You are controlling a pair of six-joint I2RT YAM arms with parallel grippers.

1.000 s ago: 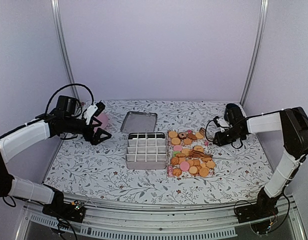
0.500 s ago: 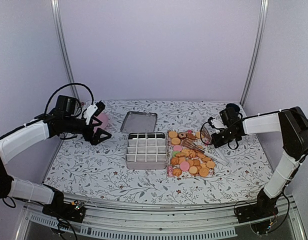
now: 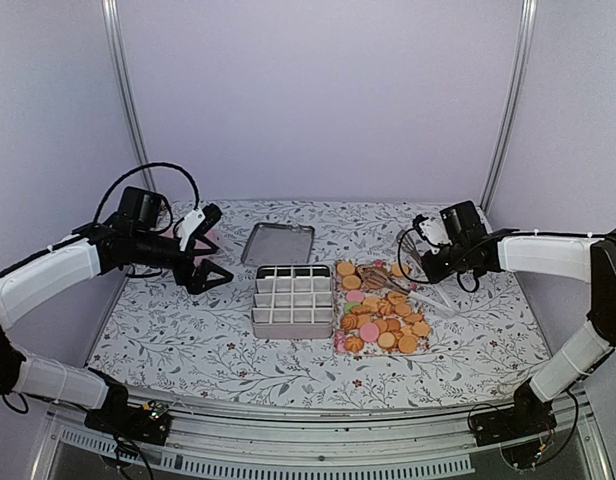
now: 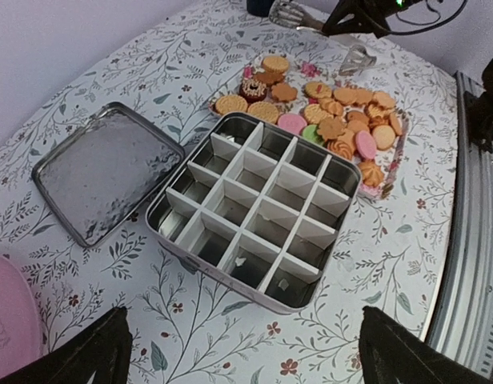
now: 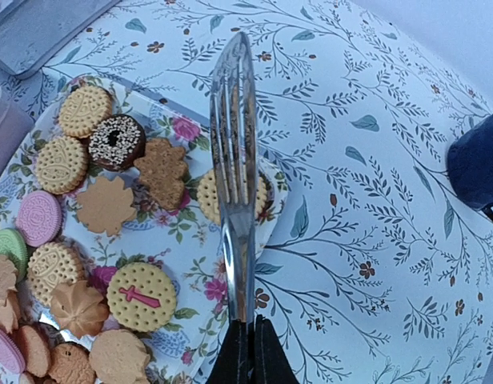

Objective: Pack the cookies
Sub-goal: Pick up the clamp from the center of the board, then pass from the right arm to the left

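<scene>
The cookies [image 3: 383, 320] [image 4: 334, 120] [image 5: 110, 208] lie heaped on a floral plate [image 5: 190, 240], right of a metal tin [image 3: 293, 300] [image 4: 258, 212] whose divided cells hold nothing. My right gripper [image 3: 423, 262] [image 5: 250, 336] is shut on the handle of metal tongs [image 3: 383, 275] [image 5: 233, 144], which hang over the plate's far corner above a round biscuit. My left gripper [image 3: 210, 268] [image 4: 242, 336] hovers open to the left of the tin, with nothing between its fingers.
The tin's lid [image 3: 278, 243] [image 4: 102, 172] lies flat behind the tin. A pink object [image 4: 6, 320] sits at the far left by the left gripper. A dark blue cup [image 5: 478, 160] stands behind the right gripper. A floral cloth covers the table.
The right gripper closed on the tongs that lay across the cookies and lifted them toward the plate's far corner. The left gripper drifted slightly right, still open.
</scene>
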